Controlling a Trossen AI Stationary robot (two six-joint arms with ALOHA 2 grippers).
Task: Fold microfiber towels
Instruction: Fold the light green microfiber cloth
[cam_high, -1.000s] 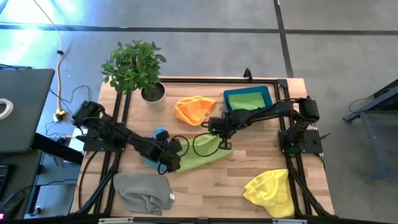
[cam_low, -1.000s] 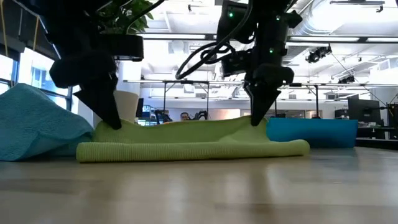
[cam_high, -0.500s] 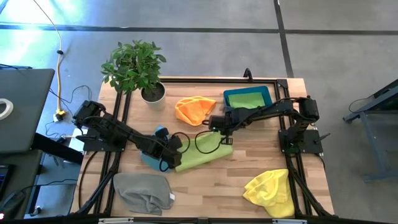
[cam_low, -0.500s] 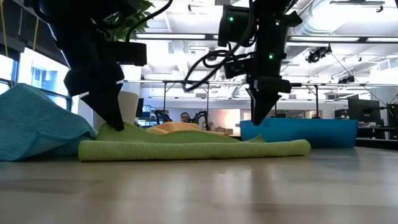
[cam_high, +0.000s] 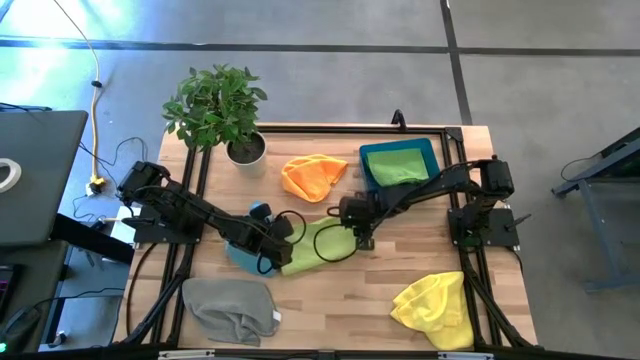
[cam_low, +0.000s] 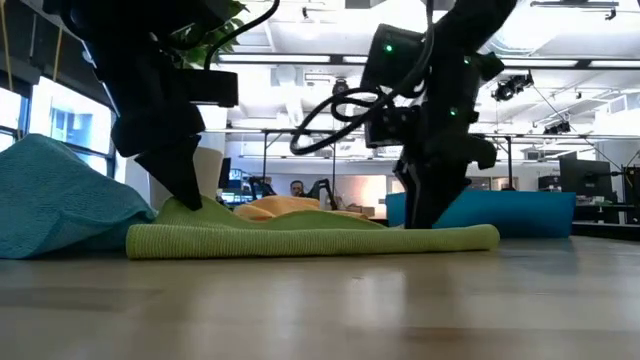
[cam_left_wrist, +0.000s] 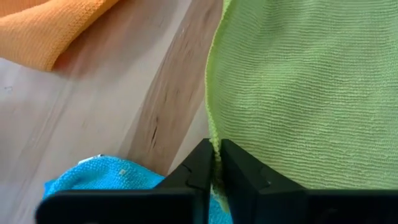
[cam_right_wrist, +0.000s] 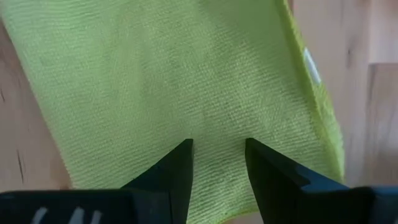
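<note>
The left gripper (cam_left_wrist: 216, 163) has its fingers pressed nearly together on the edge of the lime green towel (cam_left_wrist: 298, 87), a thin strip of cloth pinched between the tips; only the left wrist view shows this pinch. In the same view the light blue towel (cam_left_wrist: 106, 177) lies just beside the fingers and the orange towel (cam_left_wrist: 50, 28) lies farther ahead across bare wood.

The right gripper (cam_right_wrist: 217, 152) stands with its fingers spread, tips down over the lime green towel, nothing between them. The right wrist view shows the gap; the low view shows only a dark mass (cam_low: 432, 205) reaching down to the cloth.

From above, the lime green towel (cam_high: 315, 245) lies folded between the two grippers, left gripper (cam_high: 277, 247) at one end, right gripper (cam_high: 360, 225) at the other. Past the right gripper sits the blue bin (cam_high: 365, 160) with the green towel (cam_high: 400, 168) inside, which the low view shows only as a blue wall (cam_low: 520, 212). In front of the left gripper lies the grey towel (cam_high: 230, 308); in front of the right gripper and to its right, the yellow towel (cam_high: 432, 305). A potted plant (cam_high: 215, 105) stands at the table's far corner.
</note>
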